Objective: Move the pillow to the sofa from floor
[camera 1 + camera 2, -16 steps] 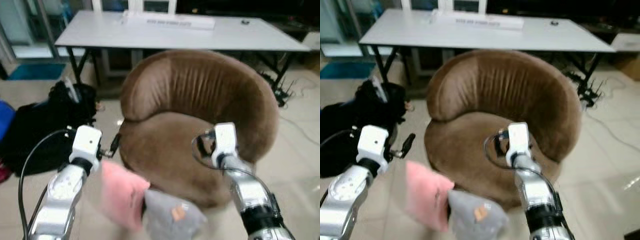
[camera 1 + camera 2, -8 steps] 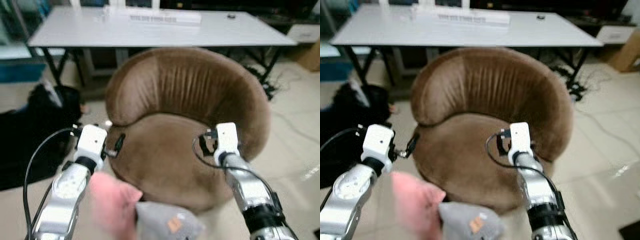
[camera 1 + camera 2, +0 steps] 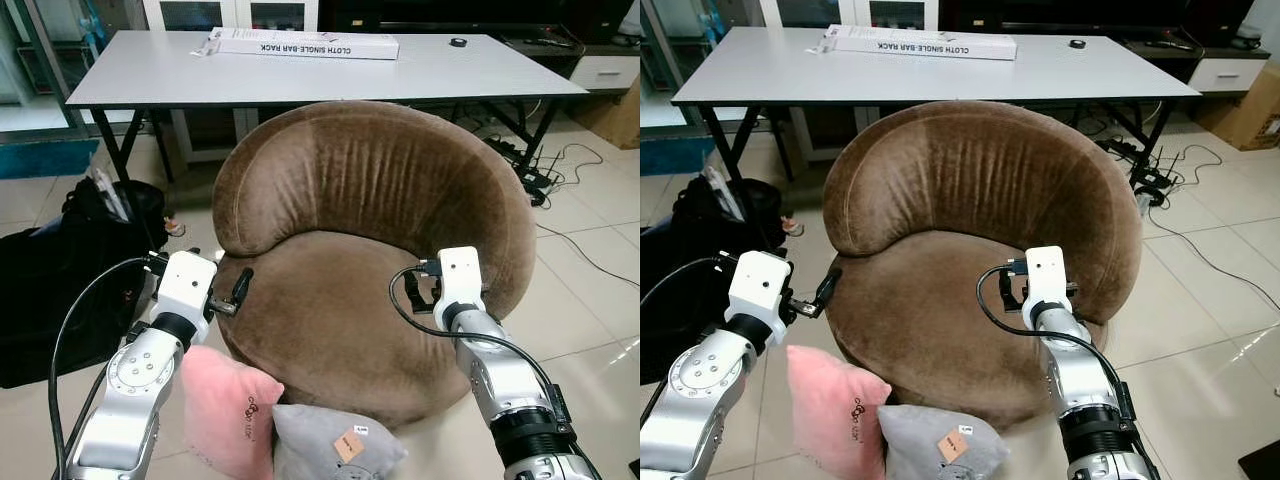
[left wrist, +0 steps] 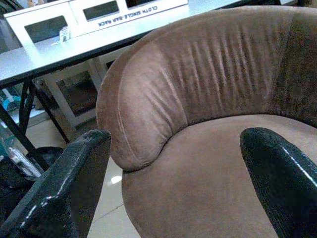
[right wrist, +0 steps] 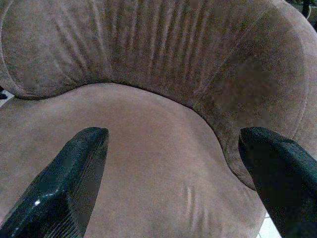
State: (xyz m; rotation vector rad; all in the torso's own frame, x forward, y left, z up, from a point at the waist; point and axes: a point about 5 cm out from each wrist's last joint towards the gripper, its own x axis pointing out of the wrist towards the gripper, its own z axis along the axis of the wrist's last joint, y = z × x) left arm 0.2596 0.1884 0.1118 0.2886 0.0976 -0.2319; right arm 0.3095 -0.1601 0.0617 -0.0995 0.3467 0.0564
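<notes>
Left eye view: pink pillow (image 3: 228, 412) beside sofa (image 3: 370, 240).

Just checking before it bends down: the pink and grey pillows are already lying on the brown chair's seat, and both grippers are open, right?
Not quite. The pink pillow and grey pillow lie on the floor in front of the brown chair, as the left eye view shows. Both the left gripper and right gripper are open.

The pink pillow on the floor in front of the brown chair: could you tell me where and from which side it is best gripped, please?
Probably the upper edge of the soft pink fabric pillow, approached from above with the left hand, which is nearest and open. The pillow stands propped against the round brown velvet chair, its top free, while the grey pillow crowds its right side.
</notes>
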